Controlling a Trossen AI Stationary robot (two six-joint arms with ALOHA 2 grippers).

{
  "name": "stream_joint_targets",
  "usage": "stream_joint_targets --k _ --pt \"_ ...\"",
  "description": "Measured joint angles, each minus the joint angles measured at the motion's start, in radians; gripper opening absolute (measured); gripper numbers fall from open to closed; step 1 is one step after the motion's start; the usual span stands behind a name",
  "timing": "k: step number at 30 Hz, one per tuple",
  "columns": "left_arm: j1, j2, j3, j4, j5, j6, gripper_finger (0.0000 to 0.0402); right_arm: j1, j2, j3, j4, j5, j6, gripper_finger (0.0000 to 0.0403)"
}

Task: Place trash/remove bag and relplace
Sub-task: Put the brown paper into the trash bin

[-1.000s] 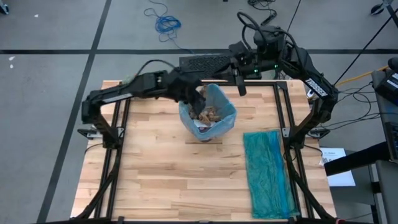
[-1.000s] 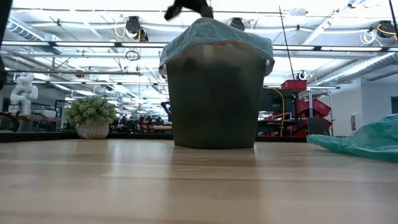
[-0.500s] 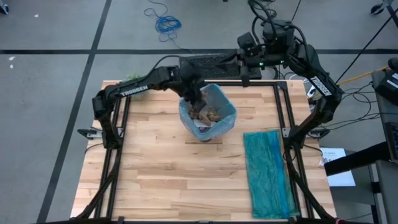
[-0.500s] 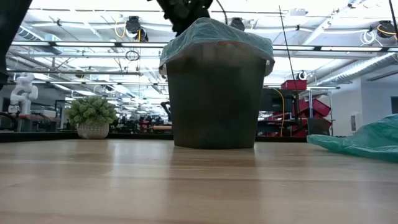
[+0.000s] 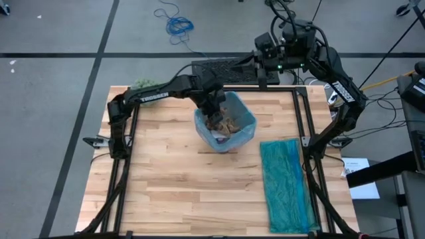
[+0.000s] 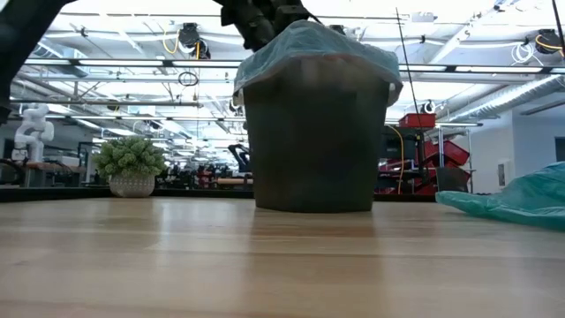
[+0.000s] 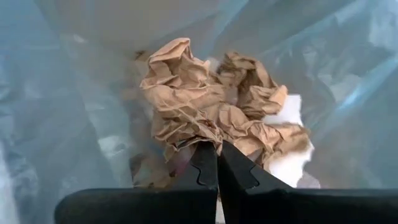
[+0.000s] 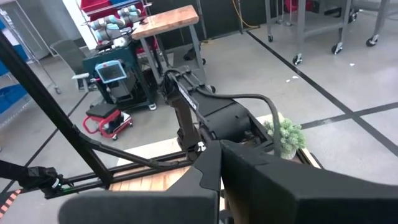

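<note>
Where L jaws close, trash (image 7: 186, 102) lies just ahead.

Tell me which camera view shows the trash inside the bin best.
The left wrist view: brown wads and white bits of the trash fill it, framed by the bag. The high view shows a small brown patch. The low and right wrist views show none.

A dark bin (image 6: 318, 141) lined with the light blue bag (image 6: 318, 49) stands on the table (image 6: 265, 265); a potted green plant (image 6: 131, 168) sits beside it, crumpled teal plastic (image 6: 521, 199) opposite.
</note>
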Motion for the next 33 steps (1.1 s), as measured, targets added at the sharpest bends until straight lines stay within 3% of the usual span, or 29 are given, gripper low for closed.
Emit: stream_joint_targets --k 6,10,17,26,29,33 --pt "-0.027 0.008 0.017 0.012 -0.027 -0.009 0.0002 -0.002 0.000 0.000 -0.008 -0.001 0.004 0.0000" --pt "-0.027 -0.021 0.059 0.006 -0.121 -0.005 0.0020 -0.002 0.000 0.000 -0.005 -0.001 0.004 0.0000" --pt "-0.025 -0.033 0.171 -0.062 -0.128 0.046 0.0089 -0.002 0.000 0.000 0.005 -0.002 0.000 0.0015" --pt "-0.021 -0.031 0.176 -0.093 -0.091 0.052 0.0176 -0.001 0.000 0.000 0.004 -0.009 0.000 0.0075" --pt "-0.008 -0.036 0.201 -0.134 -0.087 0.051 0.0173 -0.001 0.000 0.000 0.000 -0.014 0.000 0.0093" --pt "0.026 -0.090 0.290 -0.184 -0.107 0.052 0.0132 -0.001 -0.006 0.000 -0.006 -0.071 0.005 0.0109"
